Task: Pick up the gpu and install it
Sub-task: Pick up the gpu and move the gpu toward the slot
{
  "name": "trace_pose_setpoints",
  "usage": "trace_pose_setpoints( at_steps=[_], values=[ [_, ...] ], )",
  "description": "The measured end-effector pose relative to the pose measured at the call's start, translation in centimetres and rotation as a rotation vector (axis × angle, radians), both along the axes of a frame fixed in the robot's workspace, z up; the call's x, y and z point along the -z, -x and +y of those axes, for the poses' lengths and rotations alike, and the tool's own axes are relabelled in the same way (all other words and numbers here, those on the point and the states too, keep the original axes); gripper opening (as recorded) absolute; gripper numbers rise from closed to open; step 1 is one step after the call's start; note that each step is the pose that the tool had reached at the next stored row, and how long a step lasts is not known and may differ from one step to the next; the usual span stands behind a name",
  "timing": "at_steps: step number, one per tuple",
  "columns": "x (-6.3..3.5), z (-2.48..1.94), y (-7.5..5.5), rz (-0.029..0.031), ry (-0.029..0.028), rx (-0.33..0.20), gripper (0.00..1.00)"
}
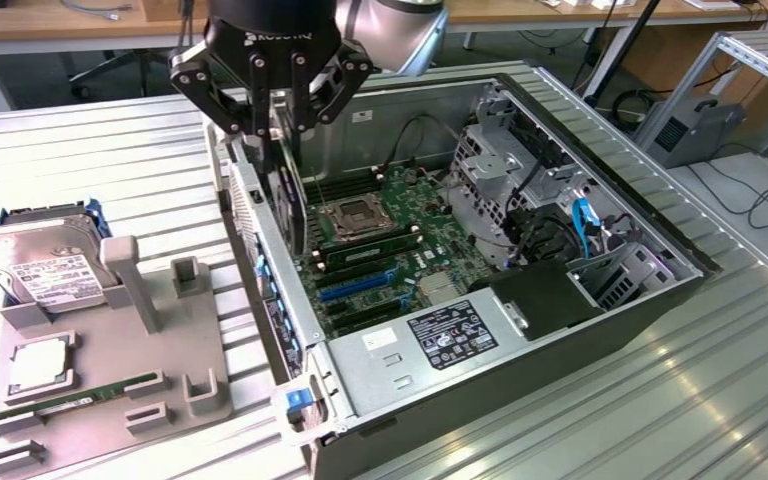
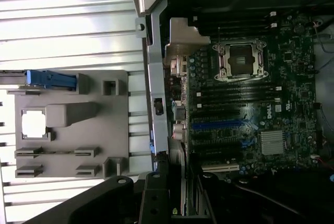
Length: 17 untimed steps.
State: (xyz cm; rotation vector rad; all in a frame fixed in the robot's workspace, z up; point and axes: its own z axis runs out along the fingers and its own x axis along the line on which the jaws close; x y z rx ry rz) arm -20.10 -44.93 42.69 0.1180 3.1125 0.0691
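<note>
Now you are holding the gpu (image 1: 296,205), likely stiff, light but fragile, pinched by its top edge in the half-closed gripper (image 1: 277,128), hanging at ten o'clock over the open case (image 1: 531,390) in the exterior view.

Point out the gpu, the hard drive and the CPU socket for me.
gpu (image 1: 293,205), exterior view, middle of its dark edge-on body.
hard drive (image 1: 53,277), exterior view, on its white label.
CPU socket (image 2: 241,61), wrist view, dark centre inside the metal frame.

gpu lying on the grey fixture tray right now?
No: the gpu hangs edge-on from the gripper over the open PC case, apart from the grey tray.
</note>
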Motion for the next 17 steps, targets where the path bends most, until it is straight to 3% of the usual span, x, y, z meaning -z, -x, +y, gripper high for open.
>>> trace_pose_setpoints(
  at_steps=[17],
  values=[
    [0.02, 0.0, -1.6, 0.0, 0.0, 0.0, 0.26]
  ],
)
